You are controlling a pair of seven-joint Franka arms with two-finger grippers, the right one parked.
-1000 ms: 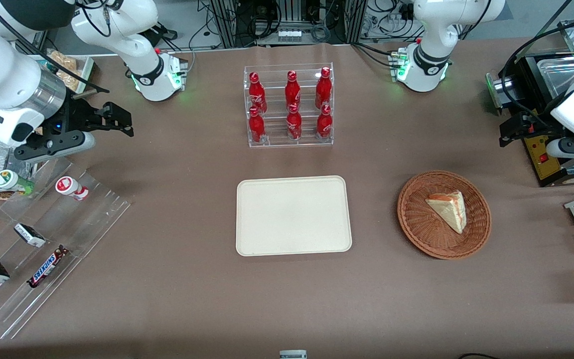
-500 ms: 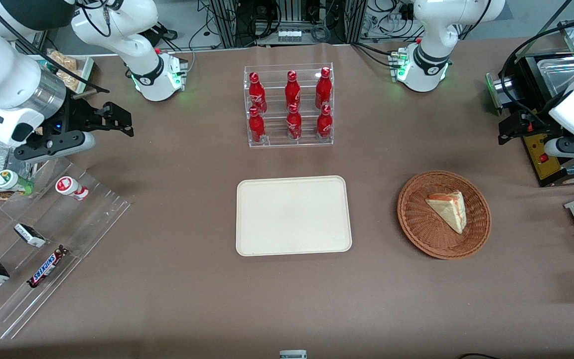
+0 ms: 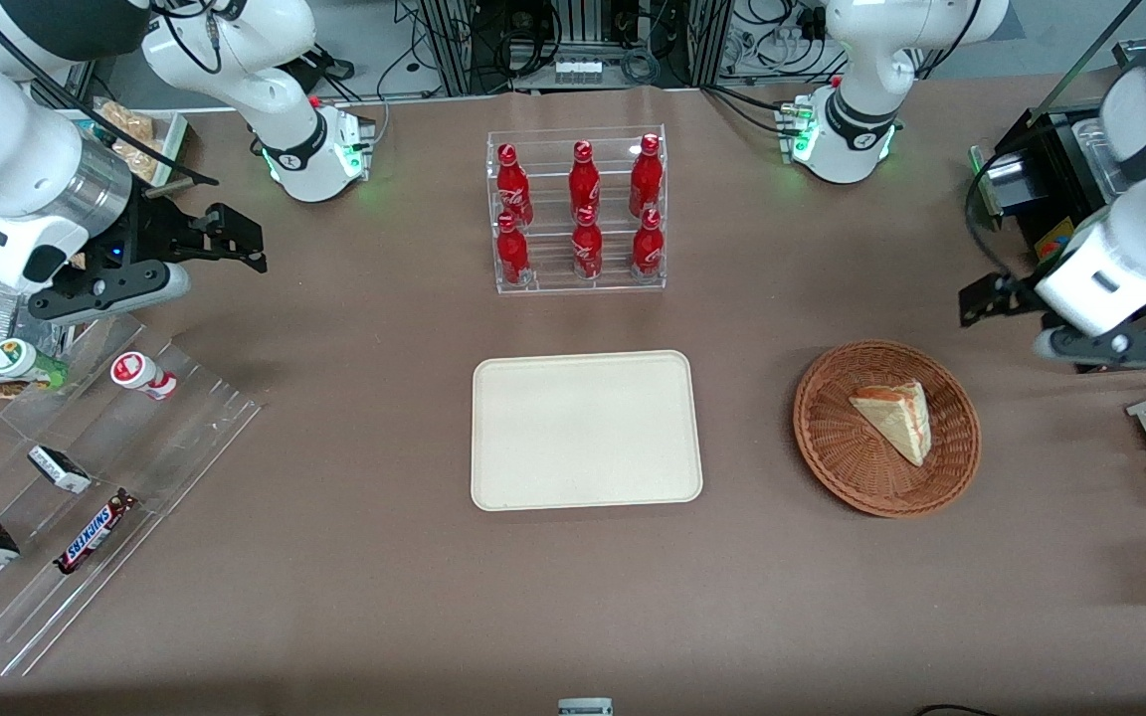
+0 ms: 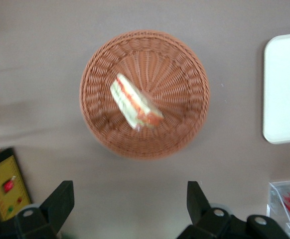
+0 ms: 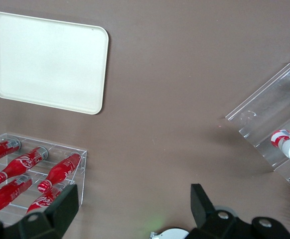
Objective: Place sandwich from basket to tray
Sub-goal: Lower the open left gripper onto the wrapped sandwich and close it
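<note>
Since 0.5 s ago your left arm has swung in from the working arm's end of the table toward the basket [image 3: 886, 428], and its gripper [image 3: 976, 301] now hangs above the bare table just beside the basket's rim, a little farther from the front camera than the basket. You can see in the left wrist view that the 2 fingers [image 4: 59, 203] stand wide apart with nothing between them, and the basket lies spread out below them.

Your sandwich [image 3: 896, 420] lies in the basket, on its side, with the red and green filling showing along 1 edge. It is untouched, and the gripper is well clear of it.

Your tray [image 3: 585, 430] sits flat at the middle of the table, beside the basket and apart from it, with nothing on it.

Farther from the front camera than the tray stands a clear rack [image 3: 578, 211] holding 6 red bottles [image 3: 585, 179] in 2 rows of 3.
</note>
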